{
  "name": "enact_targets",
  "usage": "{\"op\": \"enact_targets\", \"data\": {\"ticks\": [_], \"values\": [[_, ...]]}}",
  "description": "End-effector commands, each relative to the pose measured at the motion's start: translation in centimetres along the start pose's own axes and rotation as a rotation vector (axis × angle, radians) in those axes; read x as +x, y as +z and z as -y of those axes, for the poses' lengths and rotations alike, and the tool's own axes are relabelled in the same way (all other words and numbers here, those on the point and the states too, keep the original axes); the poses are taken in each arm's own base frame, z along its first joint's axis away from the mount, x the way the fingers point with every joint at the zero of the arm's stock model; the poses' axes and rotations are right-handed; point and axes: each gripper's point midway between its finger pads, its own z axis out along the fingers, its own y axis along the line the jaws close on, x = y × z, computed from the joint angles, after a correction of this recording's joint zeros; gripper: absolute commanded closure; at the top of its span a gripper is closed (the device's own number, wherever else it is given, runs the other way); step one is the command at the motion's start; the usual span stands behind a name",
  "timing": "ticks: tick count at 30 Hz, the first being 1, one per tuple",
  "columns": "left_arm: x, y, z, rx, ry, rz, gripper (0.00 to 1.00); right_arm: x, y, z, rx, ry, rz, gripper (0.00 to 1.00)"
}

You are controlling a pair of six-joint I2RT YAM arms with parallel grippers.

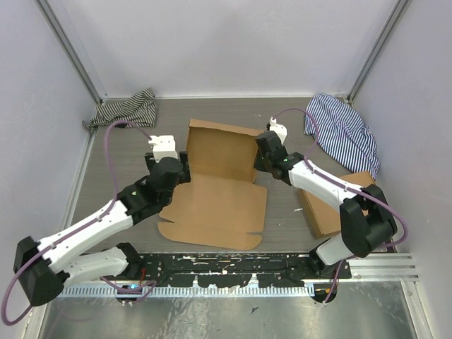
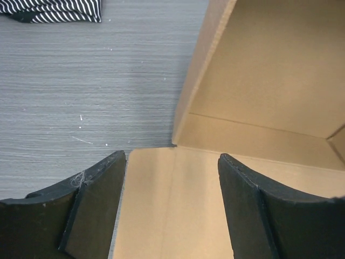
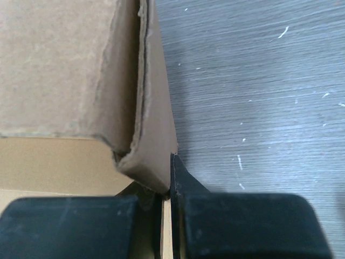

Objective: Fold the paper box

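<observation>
Two grippers work the paper box (image 1: 219,187), one at each end of its raised back wall. Closest in, the left gripper (image 2: 171,162) stands wide open with nothing in its grasp. The flat lid panel lies under and between its fingers, and just ahead of the fingertips the left side wall rises at the corner; whether it stands square I cannot tell. Beyond that wall, off to the fingers' left, is bare table (image 2: 81,97), with a striped cloth (image 2: 54,11) at the far edge. The right gripper (image 3: 164,189) is pinched tight on a thin cardboard edge at the box's other corner, where a doubled flap curls over just ahead of its fingertips. To do this step well, I judge the right pinch should hold its corner steady while the open hand takes the side wall low, near the crease, so the fold follows the scored line. It should press slowly, since a high grip risks buckling the panel instead of folding it
</observation>
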Motion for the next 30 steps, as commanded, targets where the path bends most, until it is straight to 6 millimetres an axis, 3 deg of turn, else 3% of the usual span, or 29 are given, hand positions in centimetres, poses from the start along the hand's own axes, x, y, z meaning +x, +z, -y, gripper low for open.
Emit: {"op": "enact_targets", "data": {"ticks": [1,8,12,16,20,24,27,29,30], "values": [[-1.7,-2.7,-0.8,0.049,-0.068,-0.014,0.24,-0.6,-1.1,-2.9,-0.056,0.096,-0.098,0.94],[-1.9,-5.5,-1.9,0.070,-0.083,-0.110,0.25,2.3,-2.3,-4.3,-0.057,0.214,-0.332,0.83],[-1.6,-6.7,-1.9,0.101,-0.071,-0.166,0.25,3.6,-3.3,-4.3,-0.060,0.243,-0.398,0.67],[-1.7,-7.4,-2.3,0.117,-0.070,-0.163,0.25,2.9,-4.8,-3.6,-0.098,0.166,-0.347,0.50],[-1.5,-7.9,-3.4,0.115,-0.049,-0.147,0.25,0.0,-7.2,-3.1,-0.175,-0.043,-0.213,0.46],[0.0,-7.6,-4.2,0.108,-0.034,-0.127,0.25,-6.2,-8.5,-4.4,-0.237,-0.200,0.030,0.43],[1.2,-7.2,-4.3,0.114,-0.039,-0.118,0.25,-9.2,-6.1,-6.8,-0.263,-0.309,0.100,0.40],[1.7,-7.3,-4.1,0.133,-0.054,-0.125,0.26,-10.4,-3.0,-8.1,-0.235,-0.376,0.068,0.40],[1.7,-7.4,-3.8,0.151,-0.057,-0.130,0.26,-9.9,0.0,-8.2,-0.194,-0.427,0.013,0.41]]}}
